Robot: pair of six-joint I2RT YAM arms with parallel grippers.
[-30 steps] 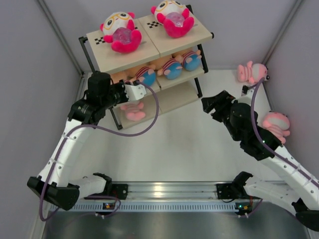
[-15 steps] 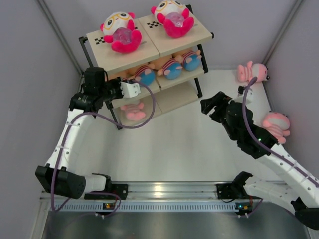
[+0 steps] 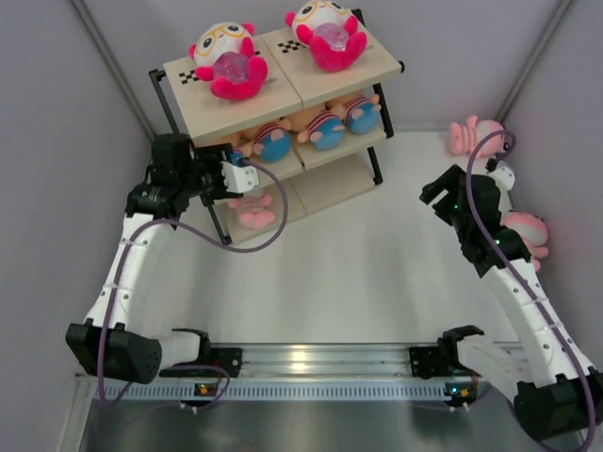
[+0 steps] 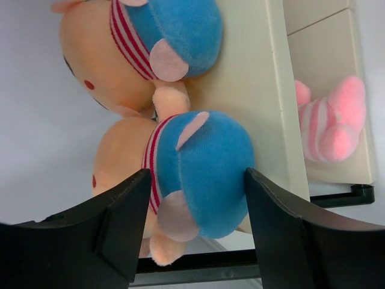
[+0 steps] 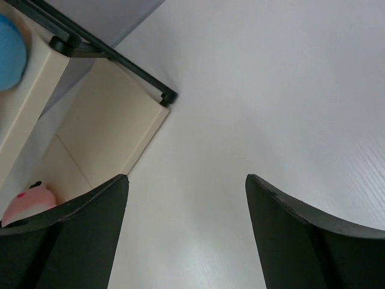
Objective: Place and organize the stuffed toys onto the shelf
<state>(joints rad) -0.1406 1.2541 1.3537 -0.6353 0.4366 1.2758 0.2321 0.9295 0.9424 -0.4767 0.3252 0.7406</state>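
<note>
The shelf (image 3: 283, 89) stands at the back. Its top board carries two white-faced hot-pink stuffed toys (image 3: 226, 61), (image 3: 325, 36). Four peach stuffed toys with blue bottoms (image 3: 325, 127) lie on the middle board, and a pale pink one (image 3: 252, 212) is on the lowest. My left gripper (image 3: 247, 158) (image 4: 197, 176) is open at the middle board's left end, its fingers either side of the leftmost peach toy (image 4: 204, 168). My right gripper (image 3: 435, 193) (image 5: 186, 180) hangs open and empty over bare table. Two more pale pink toys (image 3: 476, 135), (image 3: 526, 231) lie at the right.
Grey walls close in the table on the left, back and right. The shelf's black frame post (image 3: 219, 226) stands just below my left wrist. The right arm partly covers the nearer pale pink toy. The rail with both arm bases (image 3: 320, 363) runs along the near edge.
My left gripper has opened round the leftmost peach toy on the middle board. The right arm has swung right, toward the pale pink toys by the wall.
</note>
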